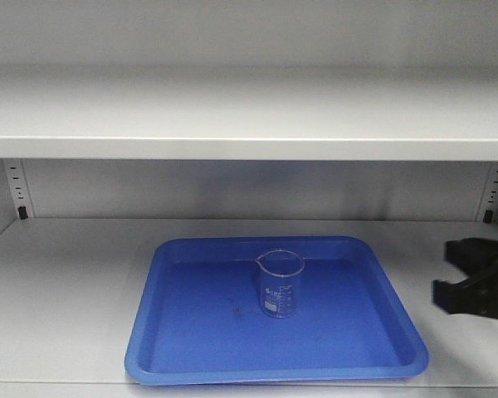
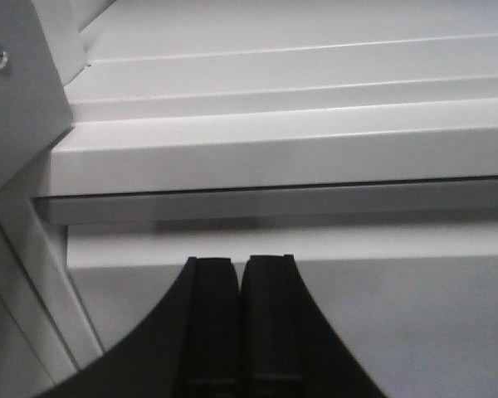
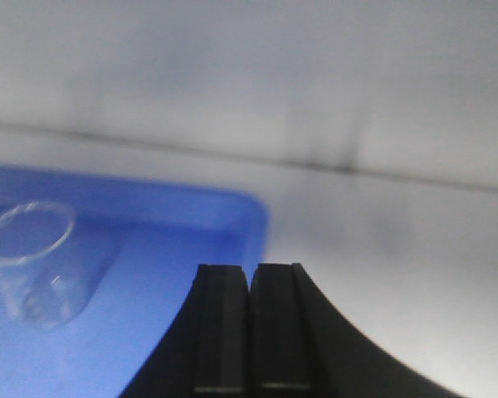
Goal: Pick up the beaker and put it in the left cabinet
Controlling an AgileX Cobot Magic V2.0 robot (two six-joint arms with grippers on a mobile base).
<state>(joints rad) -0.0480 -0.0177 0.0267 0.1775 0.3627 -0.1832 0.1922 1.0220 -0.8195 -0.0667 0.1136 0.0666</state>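
The beaker (image 1: 280, 284), small, clear and marked in white, stands upright in a blue tray (image 1: 191, 348) on the lower shelf of the pale grey left cabinet (image 1: 232, 116). My right gripper (image 1: 441, 278) hovers over the shelf to the right of the tray, apart from the beaker. In the right wrist view that gripper (image 3: 250, 269) is shut with nothing in it, over the tray's right rim (image 3: 232, 211). The beaker (image 3: 33, 261) lies blurred at the far left there. My left gripper (image 2: 240, 261) is shut and empty, facing the cabinet's shelf edges (image 2: 274, 153).
An upper shelf (image 1: 249, 149) overhangs the tray. Slotted support strips run up the back corners on the left (image 1: 17, 189) and right (image 1: 494, 191). A grey cabinet frame post (image 2: 33, 265) stands left of my left gripper.
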